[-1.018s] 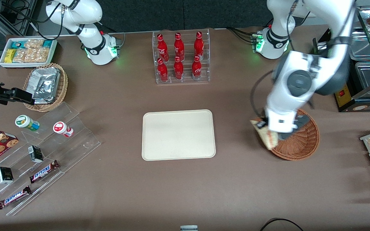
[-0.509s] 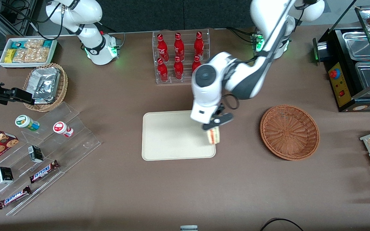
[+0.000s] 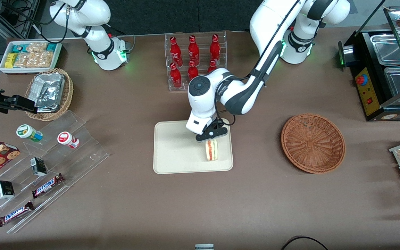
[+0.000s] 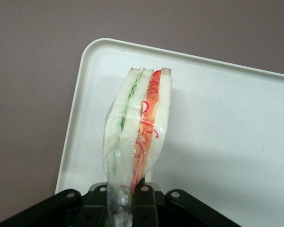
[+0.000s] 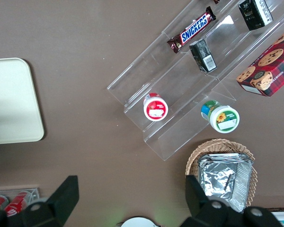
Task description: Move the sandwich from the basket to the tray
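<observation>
My left gripper (image 3: 211, 136) is over the cream tray (image 3: 175, 152), near the tray's end that faces the basket. It is shut on the sandwich (image 3: 211, 150), a plastic-wrapped wedge of white bread with red and green filling. In the left wrist view the fingers (image 4: 144, 201) pinch the wrapped tip of the sandwich (image 4: 139, 127), which hangs over the tray (image 4: 227, 123); I cannot tell whether it touches the tray. The reddish-brown wicker basket (image 3: 313, 142) stands empty toward the working arm's end of the table.
A clear rack of red bottles (image 3: 195, 60) stands farther from the front camera than the tray. A tan basket with foil packets (image 3: 49, 93), a white snack box (image 3: 30, 55) and a clear stepped shelf of snacks (image 3: 43, 166) lie toward the parked arm's end.
My gripper lifted the sandwich out of the basket, carried it sideways across the table, and now holds it lower over the tray. The basket is now empty.
</observation>
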Robot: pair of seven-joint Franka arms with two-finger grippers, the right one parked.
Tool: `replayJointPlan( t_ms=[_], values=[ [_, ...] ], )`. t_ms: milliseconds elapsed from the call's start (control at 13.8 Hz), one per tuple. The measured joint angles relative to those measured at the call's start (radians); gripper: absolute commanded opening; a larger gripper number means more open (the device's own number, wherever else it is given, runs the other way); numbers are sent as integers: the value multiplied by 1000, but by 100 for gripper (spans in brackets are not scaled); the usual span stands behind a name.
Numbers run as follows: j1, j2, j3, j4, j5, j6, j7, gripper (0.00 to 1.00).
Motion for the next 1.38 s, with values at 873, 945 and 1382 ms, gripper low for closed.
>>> replayJointPlan(
  t_ms=[873,945,1382],
  values=[
    [-12,59,9,27,2,53,3,100],
    [-11,48,12,40,2,50,3,100],
    [126,-189,26,87,-29,-265,33,100]
  ],
)
